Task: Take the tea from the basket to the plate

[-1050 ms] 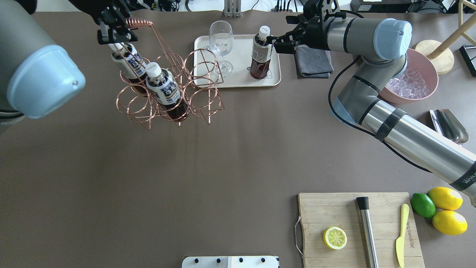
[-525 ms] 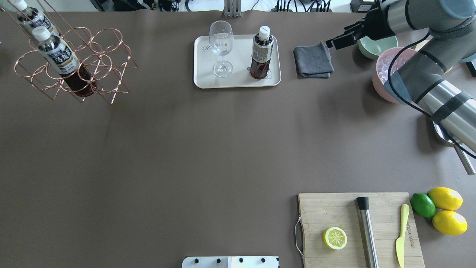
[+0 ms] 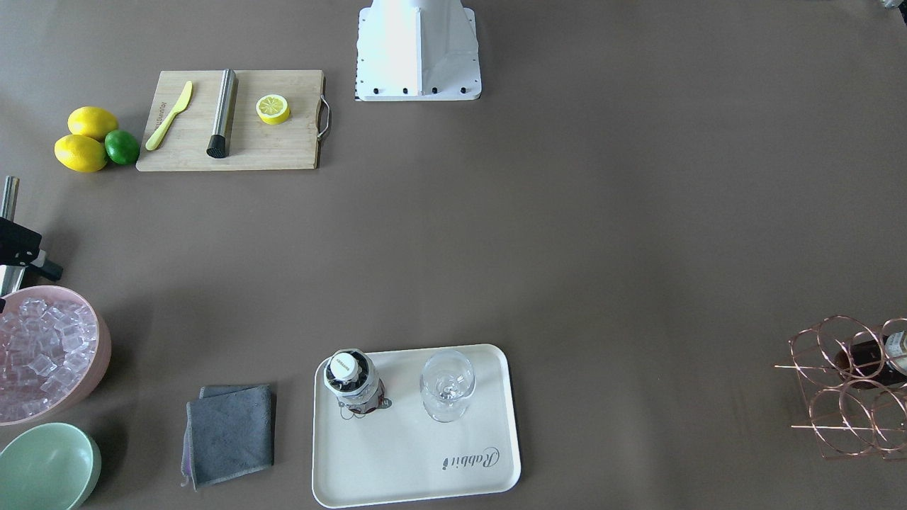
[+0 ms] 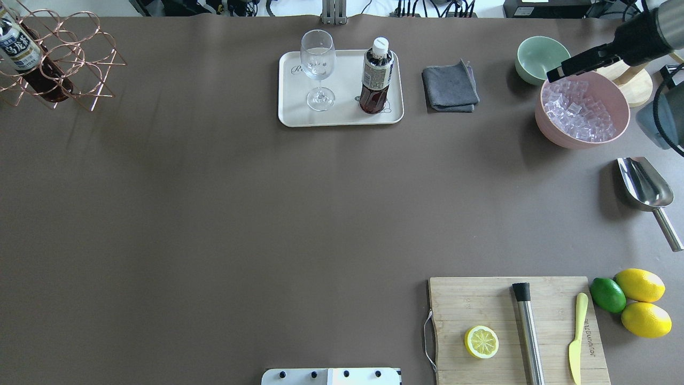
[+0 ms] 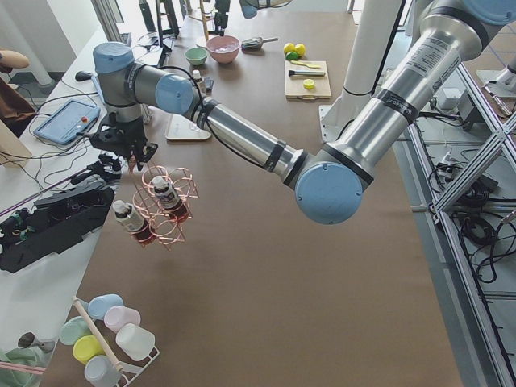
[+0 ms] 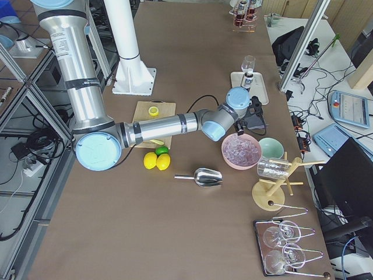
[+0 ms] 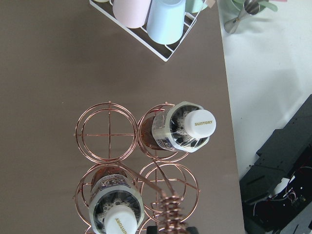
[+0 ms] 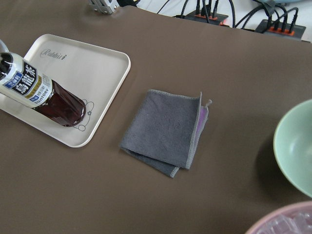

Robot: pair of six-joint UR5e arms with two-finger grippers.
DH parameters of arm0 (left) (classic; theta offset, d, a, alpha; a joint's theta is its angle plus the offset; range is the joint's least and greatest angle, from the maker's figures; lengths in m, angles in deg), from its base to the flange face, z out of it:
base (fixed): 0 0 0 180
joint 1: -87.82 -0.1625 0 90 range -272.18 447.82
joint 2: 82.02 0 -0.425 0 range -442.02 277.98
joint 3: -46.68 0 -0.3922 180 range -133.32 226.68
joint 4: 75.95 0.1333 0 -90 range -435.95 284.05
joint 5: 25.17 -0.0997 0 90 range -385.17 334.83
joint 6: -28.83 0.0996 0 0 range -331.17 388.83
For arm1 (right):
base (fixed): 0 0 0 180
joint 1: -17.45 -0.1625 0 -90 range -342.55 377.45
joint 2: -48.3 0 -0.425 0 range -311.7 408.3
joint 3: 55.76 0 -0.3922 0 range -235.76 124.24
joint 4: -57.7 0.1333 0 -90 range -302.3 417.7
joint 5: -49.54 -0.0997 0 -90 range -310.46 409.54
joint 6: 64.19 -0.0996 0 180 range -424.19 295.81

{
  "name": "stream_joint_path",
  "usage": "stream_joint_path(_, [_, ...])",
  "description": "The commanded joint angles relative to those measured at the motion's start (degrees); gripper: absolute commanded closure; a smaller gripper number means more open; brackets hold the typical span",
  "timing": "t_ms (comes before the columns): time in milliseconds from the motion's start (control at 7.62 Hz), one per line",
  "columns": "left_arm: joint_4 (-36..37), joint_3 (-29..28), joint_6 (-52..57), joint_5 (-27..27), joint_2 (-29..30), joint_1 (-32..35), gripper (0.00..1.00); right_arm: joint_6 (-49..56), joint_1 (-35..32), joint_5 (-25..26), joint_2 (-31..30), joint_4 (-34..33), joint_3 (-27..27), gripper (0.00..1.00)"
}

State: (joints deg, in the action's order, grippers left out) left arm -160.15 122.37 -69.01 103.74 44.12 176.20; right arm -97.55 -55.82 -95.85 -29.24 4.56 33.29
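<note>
Left gripper [image 5: 133, 160] clamps the coiled handle of the basket [image 4: 64, 53], hanging tilted over the table's far left corner. The tea [image 4: 375, 75] stands upright on the plate [image 4: 342, 118], near the far edge. Right gripper [image 4: 553, 75] hovers over the pink ice bowl [image 4: 541, 115]; its jaws are wide open.

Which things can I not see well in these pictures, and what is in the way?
- Right gripper: edge-on in the overhead view, cut by the front view's left edge.
- Basket: cut by the overhead view's left edge and the front view's right edge.
- Tray drawing: mostly hidden by the tea.
</note>
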Motion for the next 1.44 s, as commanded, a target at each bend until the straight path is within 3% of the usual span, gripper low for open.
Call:
stream_joint_path(0, [-4.65,-5.28,-0.94,-0.23,0.06,0.57,1.0,-0.57,-2.22,-0.6,-5.85,-20.42,11.9,0.0])
stream_joint_path(262, [-9.13,-8.62,-1.21,-0.5,0.06,0.04,1.0,-0.57,-3.72,0.02,-10.84,-32.86,15.97,0.0])
stream_joint_path(525, [-9.67,-8.54,-2.97,-0.5,0.06,-0.14,1.0,-0.57,-4.86,4.91,-18.58,-33.69,16.07,0.0])
stream_joint_path(787, [-11.5,-8.89,-2.97,-0.58,-0.37,-0.75,1.0,0.57,-7.31,6.61,-23.15,-33.52,16.07,0.0])
stream_joint_path(1312, [-14.42,-11.18,-5.14,-2.69,0.06,-1.1,1.0,24.95,-13.47,10.48,-27.57,-33.61,15.81,0.0])
